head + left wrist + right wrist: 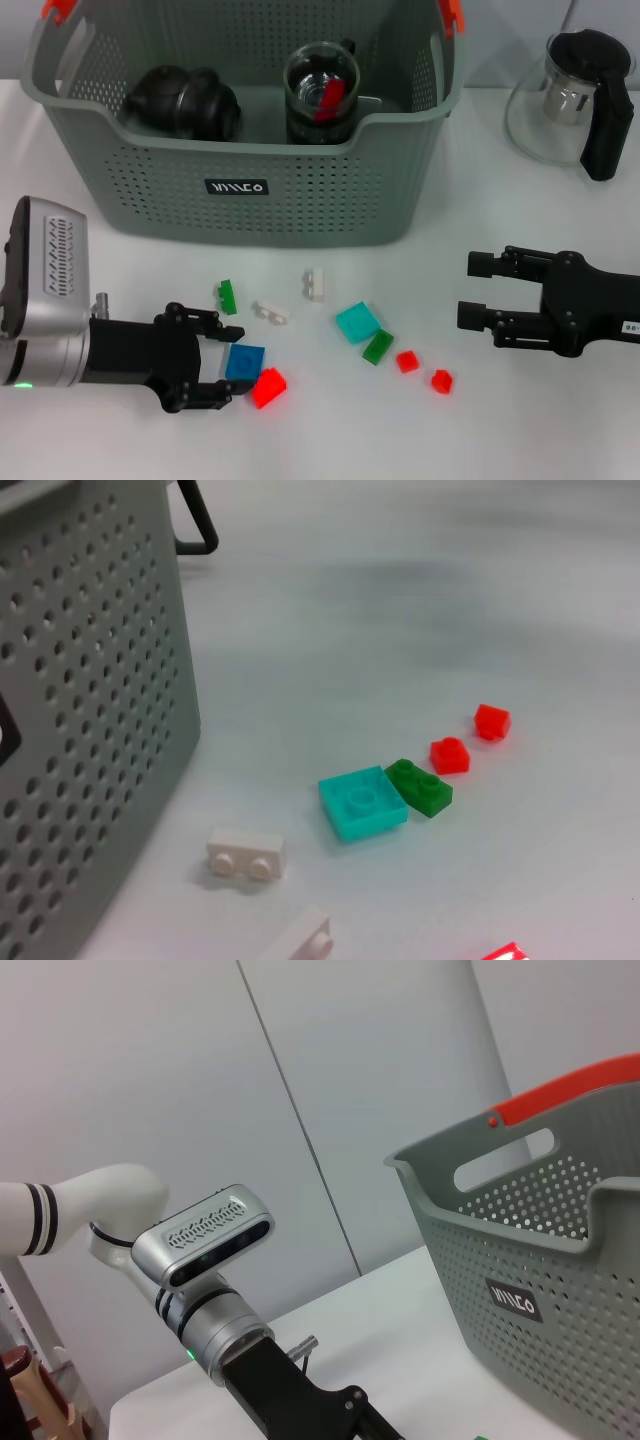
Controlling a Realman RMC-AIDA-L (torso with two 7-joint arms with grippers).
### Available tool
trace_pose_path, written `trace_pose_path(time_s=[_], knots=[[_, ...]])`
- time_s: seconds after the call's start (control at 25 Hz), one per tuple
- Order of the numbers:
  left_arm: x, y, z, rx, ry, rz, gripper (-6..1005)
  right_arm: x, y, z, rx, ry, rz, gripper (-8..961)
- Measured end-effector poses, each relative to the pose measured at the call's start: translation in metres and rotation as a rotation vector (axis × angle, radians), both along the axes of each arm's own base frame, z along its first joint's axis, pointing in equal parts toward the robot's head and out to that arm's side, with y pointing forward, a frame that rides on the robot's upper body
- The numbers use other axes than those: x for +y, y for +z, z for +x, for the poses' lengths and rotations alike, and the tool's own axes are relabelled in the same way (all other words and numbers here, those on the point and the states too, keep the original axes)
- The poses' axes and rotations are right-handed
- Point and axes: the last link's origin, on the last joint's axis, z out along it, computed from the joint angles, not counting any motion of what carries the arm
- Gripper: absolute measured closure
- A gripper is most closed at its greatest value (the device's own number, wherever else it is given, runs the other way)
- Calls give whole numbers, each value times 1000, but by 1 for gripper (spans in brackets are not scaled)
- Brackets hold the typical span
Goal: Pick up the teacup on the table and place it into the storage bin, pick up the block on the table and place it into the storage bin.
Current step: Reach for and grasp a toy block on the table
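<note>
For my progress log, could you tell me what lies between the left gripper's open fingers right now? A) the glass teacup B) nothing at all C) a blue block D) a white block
C: in the head view the left gripper sits low on the table with its open fingers around the blue block, a red block beside it.

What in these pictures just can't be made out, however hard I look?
- Bin label: head view, lettering too small to read.
- Dark object in the storage bin: its lower part is behind the bin's front wall, so its kind is unclear.
- Red piece in the glass cup: seen through glass, shape unclear.
- Red block: left wrist view, cut off by the picture's edge.
- Left end effector: right wrist view's edge cuts off its fingers.
</note>
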Motion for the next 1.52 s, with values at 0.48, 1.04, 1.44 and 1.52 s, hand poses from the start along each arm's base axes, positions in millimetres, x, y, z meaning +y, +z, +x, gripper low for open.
trace_pose_path(time_s=[0.48, 1.04, 1.44, 1.52], knots=[[5, -4, 1, 22, -14, 12, 413, 2, 0, -1, -2, 2, 2, 129], [8, -6, 1, 29, -8, 27, 418, 3, 0, -2, -3, 5, 3, 131], [7, -6, 0, 29, -5, 29, 468, 3, 0, -2, -4, 6, 3, 129], [8, -5, 0, 28, 1, 31, 491, 3, 0, -2, -3, 7, 3, 129]])
